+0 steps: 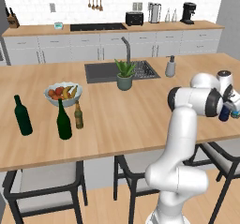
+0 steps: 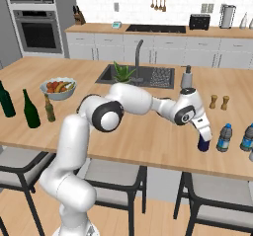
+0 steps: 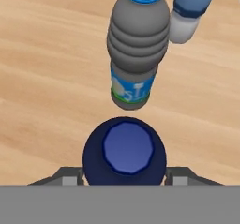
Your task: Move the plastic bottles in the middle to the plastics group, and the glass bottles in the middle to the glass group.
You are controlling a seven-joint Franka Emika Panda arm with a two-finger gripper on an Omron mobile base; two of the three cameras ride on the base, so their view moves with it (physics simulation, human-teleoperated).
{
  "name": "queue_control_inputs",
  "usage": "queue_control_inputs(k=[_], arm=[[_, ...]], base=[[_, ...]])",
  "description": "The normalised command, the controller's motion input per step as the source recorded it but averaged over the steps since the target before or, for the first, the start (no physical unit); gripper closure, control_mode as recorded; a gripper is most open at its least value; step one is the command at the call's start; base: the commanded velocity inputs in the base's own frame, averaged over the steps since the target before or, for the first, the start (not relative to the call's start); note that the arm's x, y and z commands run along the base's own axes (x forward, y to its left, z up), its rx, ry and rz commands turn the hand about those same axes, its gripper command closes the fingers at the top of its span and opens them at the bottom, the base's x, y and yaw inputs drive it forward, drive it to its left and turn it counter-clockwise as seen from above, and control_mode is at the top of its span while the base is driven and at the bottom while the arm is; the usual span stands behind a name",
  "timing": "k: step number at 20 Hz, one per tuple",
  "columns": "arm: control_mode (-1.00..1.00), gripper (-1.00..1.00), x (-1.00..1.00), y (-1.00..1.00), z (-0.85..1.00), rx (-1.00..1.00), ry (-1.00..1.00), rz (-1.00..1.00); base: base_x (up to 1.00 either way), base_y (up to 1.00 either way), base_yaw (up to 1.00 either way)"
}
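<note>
Progress looks near complete: your tool (image 2: 203,140), closed on the dark-blue bottle (image 2: 203,144), has it at the tabletop (image 2: 148,141) beside the plastics group (image 2: 224,137) lower right, while the amber bottle (image 1: 78,115) stands beside the green wine bottles (image 1: 63,121) at left.

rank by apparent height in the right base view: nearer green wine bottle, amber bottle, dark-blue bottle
1. nearer green wine bottle, clearly tallest.
2. amber bottle, shorter and slimmer.
3. dark-blue bottle, smallest, though the gripper covers its top, so its full height is unsure.
</note>
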Motion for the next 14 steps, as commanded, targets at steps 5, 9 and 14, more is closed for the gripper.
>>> queue_control_inputs(k=[5, 9, 14], arm=[[-1.0, 1.0, 0.26, -0.1, 0.0, 0.0, -0.01, -0.07], [-1.0, 1.0, 0.22, -0.09, 0.0, 0.02, -0.02, -0.02], [-1.0, -1.0, 0.0, -0.05, 0.0, 0.08, 0.0, 0.0]], base=[[0.0, 0.0, 0.0], [0.0, 0.0, 0.0], [0.0, 0.0, 0.0]])
